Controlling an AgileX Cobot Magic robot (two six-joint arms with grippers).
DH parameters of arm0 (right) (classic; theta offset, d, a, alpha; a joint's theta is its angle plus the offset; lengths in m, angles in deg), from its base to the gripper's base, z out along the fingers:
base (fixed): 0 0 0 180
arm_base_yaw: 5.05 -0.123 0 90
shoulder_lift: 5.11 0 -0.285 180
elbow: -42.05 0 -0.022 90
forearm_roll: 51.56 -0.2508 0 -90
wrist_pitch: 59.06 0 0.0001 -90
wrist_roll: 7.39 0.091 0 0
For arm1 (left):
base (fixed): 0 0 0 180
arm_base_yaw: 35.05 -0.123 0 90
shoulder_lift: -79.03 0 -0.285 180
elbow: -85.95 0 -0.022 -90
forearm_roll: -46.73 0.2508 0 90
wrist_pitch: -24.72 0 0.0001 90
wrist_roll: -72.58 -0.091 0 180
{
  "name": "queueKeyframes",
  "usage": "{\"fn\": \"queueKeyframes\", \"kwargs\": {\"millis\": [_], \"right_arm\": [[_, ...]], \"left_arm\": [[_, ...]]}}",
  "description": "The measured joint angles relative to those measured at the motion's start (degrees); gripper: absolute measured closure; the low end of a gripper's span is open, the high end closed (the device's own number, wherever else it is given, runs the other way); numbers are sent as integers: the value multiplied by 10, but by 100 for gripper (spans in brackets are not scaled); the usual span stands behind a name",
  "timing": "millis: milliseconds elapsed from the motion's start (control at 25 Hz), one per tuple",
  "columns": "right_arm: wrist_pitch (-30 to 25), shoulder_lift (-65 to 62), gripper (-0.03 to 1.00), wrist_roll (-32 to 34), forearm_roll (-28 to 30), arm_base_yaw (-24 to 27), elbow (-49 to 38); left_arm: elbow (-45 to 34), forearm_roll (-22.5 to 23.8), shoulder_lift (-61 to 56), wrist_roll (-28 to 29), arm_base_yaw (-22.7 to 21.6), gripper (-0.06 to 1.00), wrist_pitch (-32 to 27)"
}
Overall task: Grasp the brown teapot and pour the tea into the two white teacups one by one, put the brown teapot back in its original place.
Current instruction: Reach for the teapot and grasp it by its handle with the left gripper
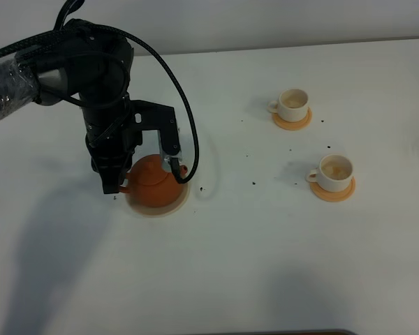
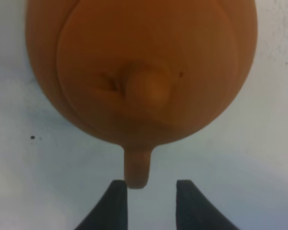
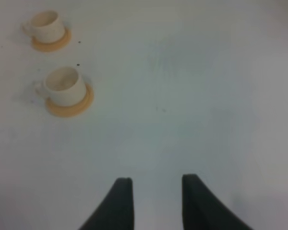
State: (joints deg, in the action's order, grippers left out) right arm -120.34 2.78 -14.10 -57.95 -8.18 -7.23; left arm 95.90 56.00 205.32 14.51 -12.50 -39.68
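Seen from the high camera, my left gripper [image 1: 112, 183] hangs over the left part of the white table [image 1: 251, 272], fingers down beside the brown teapot [image 1: 153, 185]. The pot sits upright with its lid on, squarely on the beige coaster [image 1: 169, 210]. Well apart to the right stand the far teacup [image 1: 293, 104] and the near teacup [image 1: 334, 172], each on one of the orange-tan saucers [image 1: 333, 196], with a few dark specks [image 1: 255, 183] scattered between pot and cups. The insides of both cups look faintly tan, and I cannot tell whether that is tea

From my left wrist, the teapot fills the view from above, with its lid knob [image 2: 151, 88] near the centre. Its handle [image 2: 136, 167] reaches into the gap between my fingers [image 2: 116, 203], close beside one and clear of the other. The jaws stand apart and clamp nothing

From my right wrist, the right gripper [image 3: 156, 183] hovers over bare table, jaws parted and empty, with both cups and their saucers well away from it

As I judge it, the pot is in its proper place and in nobody's grasp. If the cups are dry, the grasp, both pours and the return are all to come. If that tint is tea, the only thing left is to draw my hand clear
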Motion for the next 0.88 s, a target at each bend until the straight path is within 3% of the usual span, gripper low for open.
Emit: {"fn": "queueKeyframes", "kwargs": {"millis": [880], "right_arm": [[0,0,73,0,0,0,0]], "left_arm": [[0,-1,28,-11,0,69,37]]}}
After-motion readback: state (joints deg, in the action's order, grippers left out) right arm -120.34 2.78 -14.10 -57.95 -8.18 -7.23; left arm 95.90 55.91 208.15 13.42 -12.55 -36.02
